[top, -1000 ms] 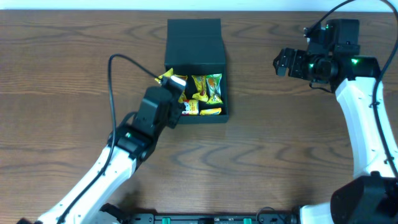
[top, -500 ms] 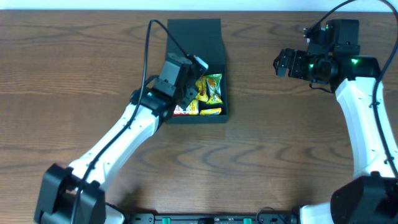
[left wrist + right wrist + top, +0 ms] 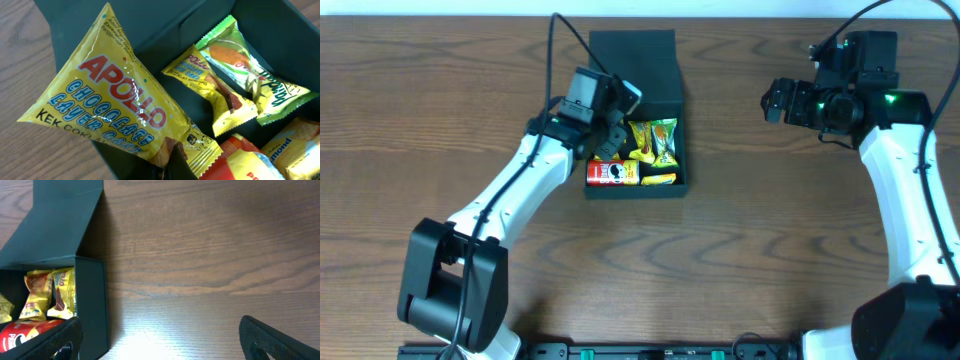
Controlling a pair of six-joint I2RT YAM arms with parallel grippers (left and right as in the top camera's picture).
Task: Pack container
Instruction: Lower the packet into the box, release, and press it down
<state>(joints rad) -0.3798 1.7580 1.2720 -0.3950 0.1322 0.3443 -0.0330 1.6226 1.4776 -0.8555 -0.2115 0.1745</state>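
Observation:
The container (image 3: 684, 183) is a dark square box with its flap lid (image 3: 633, 65) standing open at the back. Inside lie a green packet (image 3: 663, 140), yellow packets (image 3: 645, 152) and a red can (image 3: 610, 173). My left gripper (image 3: 617, 133) hovers over the box's left back part, shut on the end of a yellow Apollo cake packet (image 3: 115, 105). In the left wrist view its fingers (image 3: 172, 161) pinch the packet above the box (image 3: 165, 25). My right gripper (image 3: 775, 100) is open and empty, far right of the box; its wrist view shows the fingers (image 3: 160, 345) wide apart.
The brown wooden table (image 3: 770, 250) lies around the box. In the right wrist view the box wall (image 3: 92, 305) stands at the left, with bare wood (image 3: 200, 255) to its right. A black cable (image 3: 553, 50) loops above the left arm.
My left arm has swung up and right from the box's front left to its left back part, carrying the yellow packet. The red can now shows. The right arm has not moved.

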